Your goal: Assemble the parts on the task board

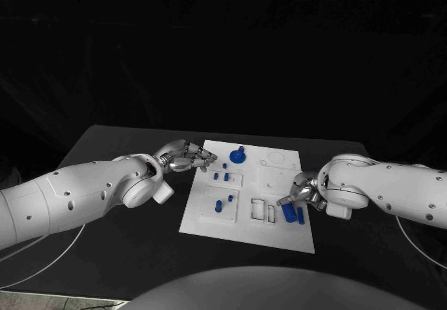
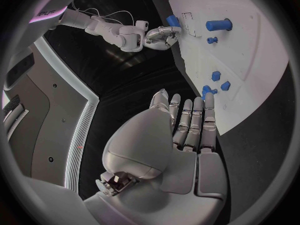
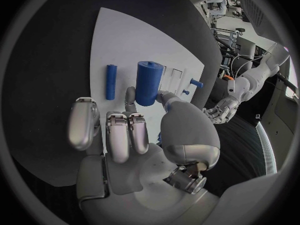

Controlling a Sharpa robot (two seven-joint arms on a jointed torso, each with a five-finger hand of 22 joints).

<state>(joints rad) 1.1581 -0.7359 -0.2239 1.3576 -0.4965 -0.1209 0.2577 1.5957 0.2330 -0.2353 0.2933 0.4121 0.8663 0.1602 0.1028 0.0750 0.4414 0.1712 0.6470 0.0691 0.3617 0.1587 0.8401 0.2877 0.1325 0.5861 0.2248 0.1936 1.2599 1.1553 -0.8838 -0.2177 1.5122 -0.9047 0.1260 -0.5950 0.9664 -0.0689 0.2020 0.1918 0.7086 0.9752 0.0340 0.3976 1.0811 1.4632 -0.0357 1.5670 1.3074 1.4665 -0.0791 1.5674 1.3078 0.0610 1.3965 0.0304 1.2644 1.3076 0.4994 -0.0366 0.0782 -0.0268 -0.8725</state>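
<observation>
The white task board (image 1: 280, 232) lies in the middle of the table. My right hand (image 1: 300, 194) is over its right part, where thumb and a finger pinch the far end of a thick blue cylinder (image 1: 290, 214) (image 3: 148, 82). A thin blue rod (image 1: 301, 216) (image 3: 110, 81) lies flat just beside it. My left hand (image 1: 187, 157) (image 2: 187, 125) hovers at the board's far left edge with its fingers stretched out and nothing in them. A blue knob piece (image 1: 238, 155) (image 2: 219, 24) stands near the board's far edge.
Small blue pegs (image 1: 221, 174) stand in the left half of the board, another peg (image 1: 219, 206) nearer the front. Two rectangular slots (image 1: 263, 210) lie left of the cylinder. Black table surrounds the board (image 2: 250, 60) on all sides.
</observation>
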